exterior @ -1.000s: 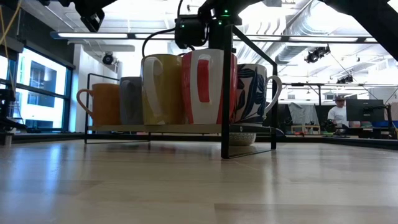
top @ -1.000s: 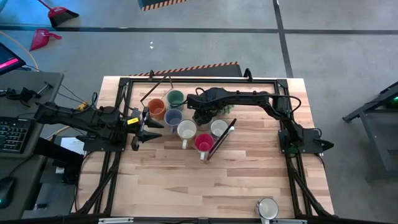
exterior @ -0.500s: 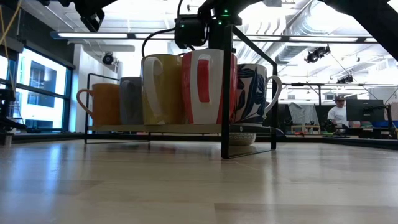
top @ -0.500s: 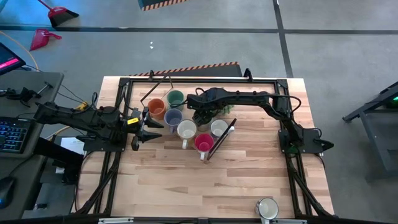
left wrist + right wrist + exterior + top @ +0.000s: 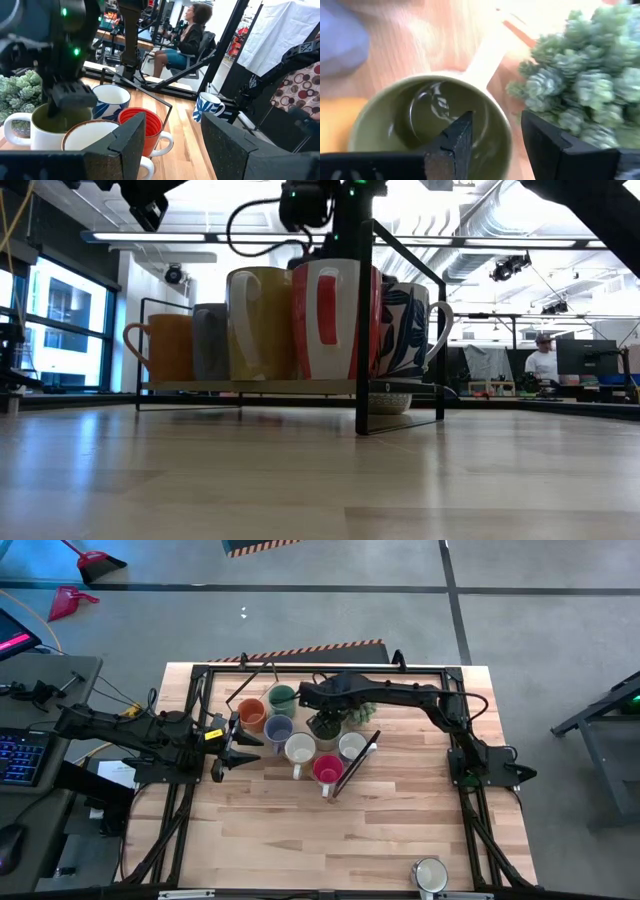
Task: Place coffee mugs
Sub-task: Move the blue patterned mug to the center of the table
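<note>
Several mugs stand together on a black wire tray [image 5: 362, 752]: orange [image 5: 251, 715], olive-green inside [image 5: 283, 698], blue-grey [image 5: 278, 728], white [image 5: 300, 748], red-pink [image 5: 327, 770] and another white [image 5: 352, 745]. My right gripper [image 5: 306, 695] hovers open above the olive-lined mug [image 5: 420, 120]. One finger [image 5: 455, 142] is over its mouth and the other [image 5: 545, 142] is toward the plant [image 5: 580, 80]. My left gripper [image 5: 172, 122] waits open at the tray's left side [image 5: 225, 750]. One more mug [image 5: 430, 873] stands at the near edge.
A spiky green potted plant [image 5: 365, 713] stands among the mugs, right beside the olive-lined one. Black frame rails [image 5: 190, 780] run along the table's left and right sides. Bare wood [image 5: 300, 830] lies between the tray and the near edge. A person [image 5: 187, 35] sits beyond the table.
My right gripper has risen a little, still over the olive-lined mug. The mugs have stayed in place.
</note>
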Controlling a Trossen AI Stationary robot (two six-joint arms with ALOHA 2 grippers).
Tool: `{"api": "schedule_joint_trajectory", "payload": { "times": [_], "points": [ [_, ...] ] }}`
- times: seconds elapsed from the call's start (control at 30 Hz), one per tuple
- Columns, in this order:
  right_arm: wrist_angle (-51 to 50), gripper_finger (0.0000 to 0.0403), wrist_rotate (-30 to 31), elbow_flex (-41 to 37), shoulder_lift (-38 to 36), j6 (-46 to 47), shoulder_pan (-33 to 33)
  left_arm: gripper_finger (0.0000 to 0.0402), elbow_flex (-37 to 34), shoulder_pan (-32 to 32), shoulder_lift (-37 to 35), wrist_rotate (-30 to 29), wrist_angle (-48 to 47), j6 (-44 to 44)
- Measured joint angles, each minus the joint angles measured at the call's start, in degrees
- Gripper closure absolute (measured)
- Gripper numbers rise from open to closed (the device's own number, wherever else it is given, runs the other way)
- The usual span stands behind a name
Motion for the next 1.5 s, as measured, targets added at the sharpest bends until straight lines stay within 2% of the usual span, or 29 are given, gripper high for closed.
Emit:
{"api": "schedule_joint_trajectory", "payload": {
  "times": [0.43, 0.7, 1.03, 1.2, 1.33, 1.5],
  "points": [
    [-15.0, 0.0258, 0.5, 16.5, 0.0, -1.0, 2.0, 0.0222, 0.0, 0.0, 0.0, 0.0, 0.0, 0.0],
    [-15.4, 0.0258, 2.2, 12.9, -5.3, -5.8, 8.4, 0.0222, 0.0, 0.0, 0.0, 0.0, -0.1, 0.0],
    [-15.2, 0.0258, 16.1, 11.9, -8.9, -7.9, 21.3, 0.0222, 0.0, 0.0, 0.0, 0.0, 0.0, 1.4],
    [-15.3, 0.0258, 21.9, 4.0, -14.5, -1.7, 26.4, 0.0222, 0.0, 0.0, 0.0, 0.0, -0.1, 0.4],
    [-15.4, 0.0258, 24.7, -9.6, -21.8, 8.7, 30.6, 0.0222, 0.0, 0.0, 0.0, 0.0, -0.1, -0.1],
    [-11.5, 0.0258, 25.2, -26.3, -31.6, 19.6, 35.6, 0.0222, 0.0, 0.0, 0.0, -0.4, 0.0, -0.1]
  ]
}}
